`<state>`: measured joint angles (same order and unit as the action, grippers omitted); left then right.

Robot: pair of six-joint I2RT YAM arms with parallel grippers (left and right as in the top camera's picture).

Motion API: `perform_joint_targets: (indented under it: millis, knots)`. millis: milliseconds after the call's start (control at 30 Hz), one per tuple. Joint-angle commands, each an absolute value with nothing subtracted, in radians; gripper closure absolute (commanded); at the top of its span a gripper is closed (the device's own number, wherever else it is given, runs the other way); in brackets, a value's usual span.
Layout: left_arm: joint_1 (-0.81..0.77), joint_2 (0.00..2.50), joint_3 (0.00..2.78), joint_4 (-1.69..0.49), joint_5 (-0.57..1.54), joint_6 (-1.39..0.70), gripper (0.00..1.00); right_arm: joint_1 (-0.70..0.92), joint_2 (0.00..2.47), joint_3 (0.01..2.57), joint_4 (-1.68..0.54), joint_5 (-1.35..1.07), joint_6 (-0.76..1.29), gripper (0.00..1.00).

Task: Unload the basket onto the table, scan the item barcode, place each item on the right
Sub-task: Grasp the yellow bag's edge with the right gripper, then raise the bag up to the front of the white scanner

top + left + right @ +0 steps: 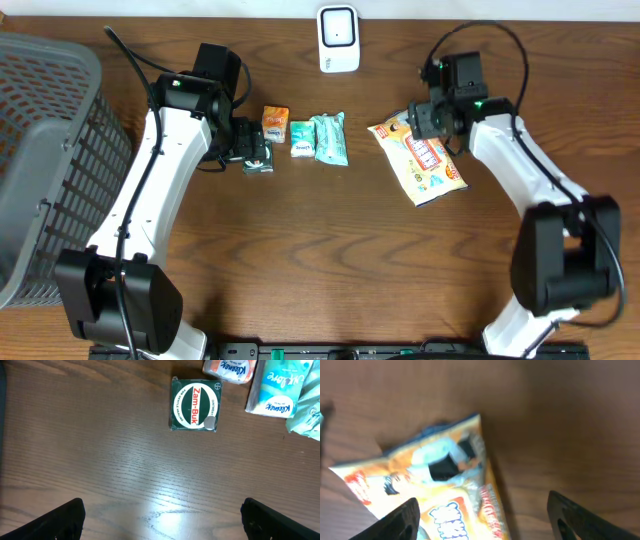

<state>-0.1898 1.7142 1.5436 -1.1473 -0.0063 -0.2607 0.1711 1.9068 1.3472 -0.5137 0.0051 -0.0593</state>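
Table (330, 260): dark wood, under both tools.
Basket (40, 150): grey mesh, well off to the outer side of the left gripper; only the overhead view shows it.
Right gripper (482, 502): fingers spread wide, nothing clamped; it hangs over the upper end of the snack bag.
Left gripper (161, 510): fingers at full spread, empty, bare wood between them.
Snack bag (420, 160): yellow and orange, flat on the table directly beneath the right gripper. Overhead shows the whole bag; the right wrist view shows only a large, blurred part of it.
Scanner (338, 38): white, at the far table edge between the two tools, seen only from overhead.
Tissue packs (275, 390): ahead and to the right of the left fingers, Kleenex print legible only in the left wrist view.
Zam-Buk box (194, 405): green, straight ahead of the left gripper, apart from it; overhead it is a small dark square.
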Motion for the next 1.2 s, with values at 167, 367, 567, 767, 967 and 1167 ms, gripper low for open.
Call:
perform_joint_targets:
  millis: [167,367,567,767,967,1167]
  knots:
    - [-0.184,1.711,1.557,-1.151,-0.016,-0.255,0.02,0.172,2.104,1.351,-0.537,-0.085,-0.103,0.49]
    - [-0.184,1.711,1.557,-1.151,-0.016,-0.255,0.02,0.174,2.124,1.351,-0.543,-0.089,-0.102,0.92]
    - [-0.184,1.711,1.557,-1.151,-0.016,-0.255,0.02,0.199,2.103,1.357,-0.537,-0.089,-0.102,0.99]
    - [-0.184,1.711,1.557,-1.151,-0.016,-0.255,0.02,0.233,2.055,1.414,-0.53,-0.089,-0.08,0.99]
    - [-0.184,1.711,1.557,-1.151,-0.016,-0.255,0.02,0.26,1.979,1.496,-0.444,-0.089,-0.001,0.99]
    - [-0.184,1.711,1.557,-1.151,-0.016,-0.255,0.02,0.29,1.952,1.512,-0.265,-0.163,0.034,0.99]
